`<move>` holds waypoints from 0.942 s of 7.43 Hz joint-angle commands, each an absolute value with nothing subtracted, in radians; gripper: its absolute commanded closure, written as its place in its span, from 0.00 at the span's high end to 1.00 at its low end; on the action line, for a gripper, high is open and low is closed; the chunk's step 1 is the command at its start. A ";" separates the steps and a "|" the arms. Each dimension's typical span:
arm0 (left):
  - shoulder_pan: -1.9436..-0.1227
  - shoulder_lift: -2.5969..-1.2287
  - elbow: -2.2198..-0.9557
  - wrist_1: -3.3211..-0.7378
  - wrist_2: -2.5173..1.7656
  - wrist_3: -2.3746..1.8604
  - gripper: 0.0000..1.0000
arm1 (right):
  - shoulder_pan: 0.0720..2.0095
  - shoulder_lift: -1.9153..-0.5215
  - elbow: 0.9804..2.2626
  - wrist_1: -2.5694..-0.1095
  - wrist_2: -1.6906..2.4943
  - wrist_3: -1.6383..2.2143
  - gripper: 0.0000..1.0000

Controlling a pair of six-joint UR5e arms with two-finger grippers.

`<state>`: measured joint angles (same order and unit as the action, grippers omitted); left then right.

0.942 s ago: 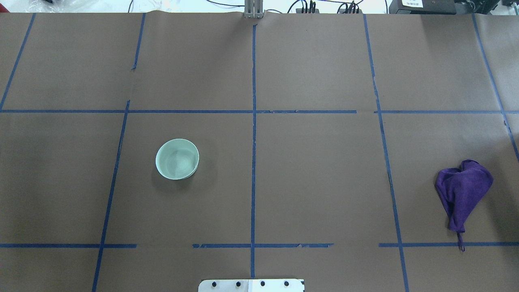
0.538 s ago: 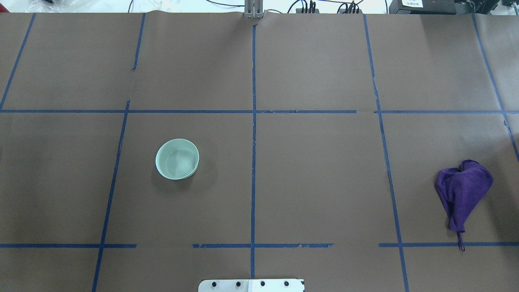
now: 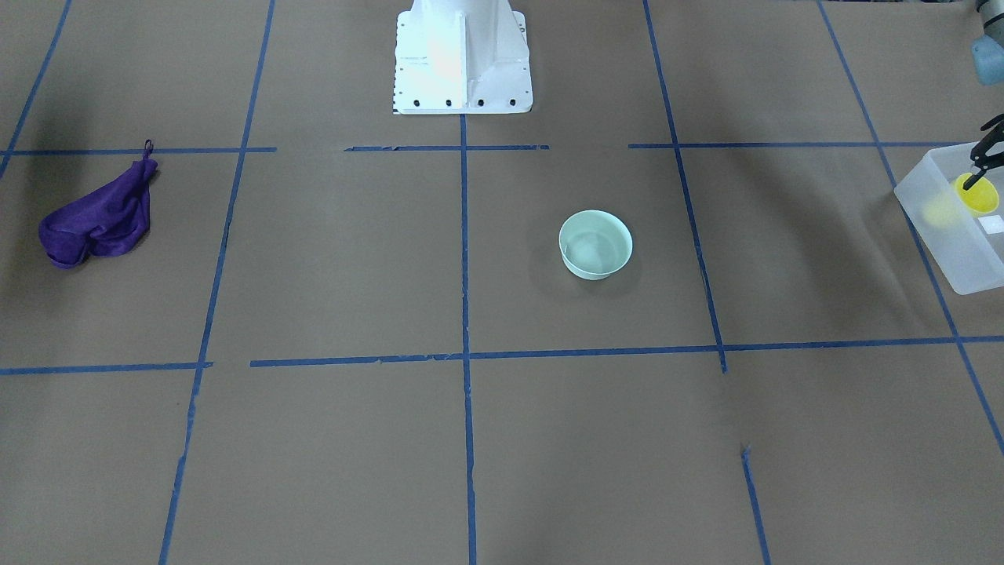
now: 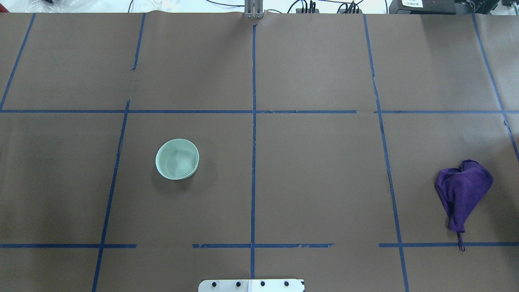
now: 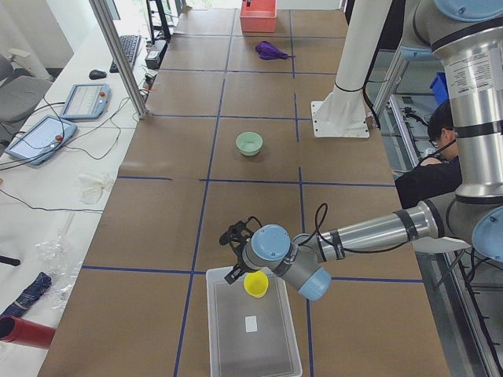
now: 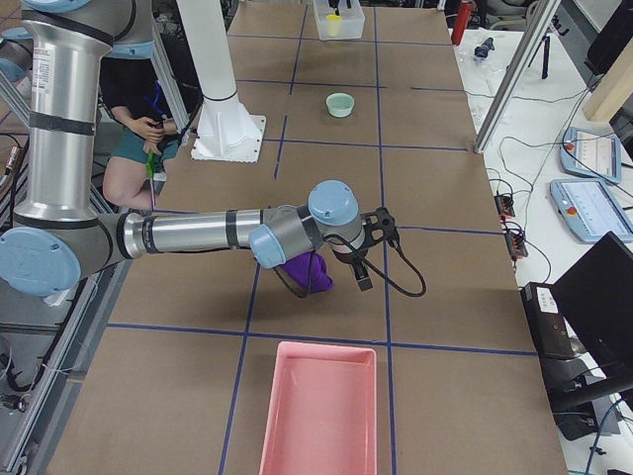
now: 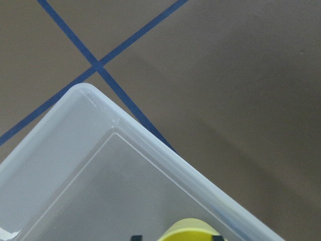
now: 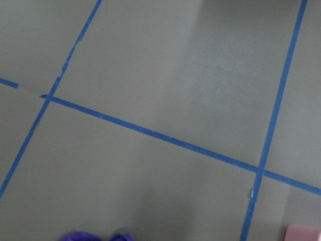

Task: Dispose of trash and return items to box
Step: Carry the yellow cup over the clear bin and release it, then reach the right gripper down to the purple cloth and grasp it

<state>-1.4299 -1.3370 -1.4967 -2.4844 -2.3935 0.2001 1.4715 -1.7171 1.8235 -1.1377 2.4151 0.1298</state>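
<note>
Left claw [image 5: 242, 271] opening above yellow cup [image 3: 977, 195], low over the inner end of the translucent box [image 5: 211, 314] at the left end of the surface [image 4: 324, 182]. Cup looks just released. Left arm stretched out low, wrist angled down. Mint bowl [image 4: 177, 159] sits left of centre, well apart from box. Right claw [image 6: 366, 252] hovers over purple cloth [image 4: 462, 190], wide open.

Near left arm [image 5: 377, 232] stretched low across the brown table [image 5: 173, 228], left gripper [image 5: 240, 271] releasing a tilted yellow cup [image 5: 256, 285] into the translucent box [image 5: 236, 345], mint-green bowl [image 5: 249, 144] well beyond
</note>
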 commanded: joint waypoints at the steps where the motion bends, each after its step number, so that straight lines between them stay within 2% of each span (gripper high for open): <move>1: -1.453 -1.408 -1.642 -2.248 -2.392 0.199 1.00 | 1.311 -1.716 1.828 -0.917 2.305 0.422 1.00; 3: -1.463 -1.437 -1.681 -2.191 -2.393 0.201 1.00 | 1.148 -1.776 1.830 -0.827 2.203 0.599 0.98; 5: -1.463 -1.457 -1.683 -2.189 -2.393 0.201 1.00 | 0.964 -1.903 1.830 -0.656 2.005 0.725 0.98; 7: -1.463 -1.474 -1.686 -2.187 -2.393 0.198 1.00 | 0.789 -1.931 1.830 -0.615 1.837 0.890 0.96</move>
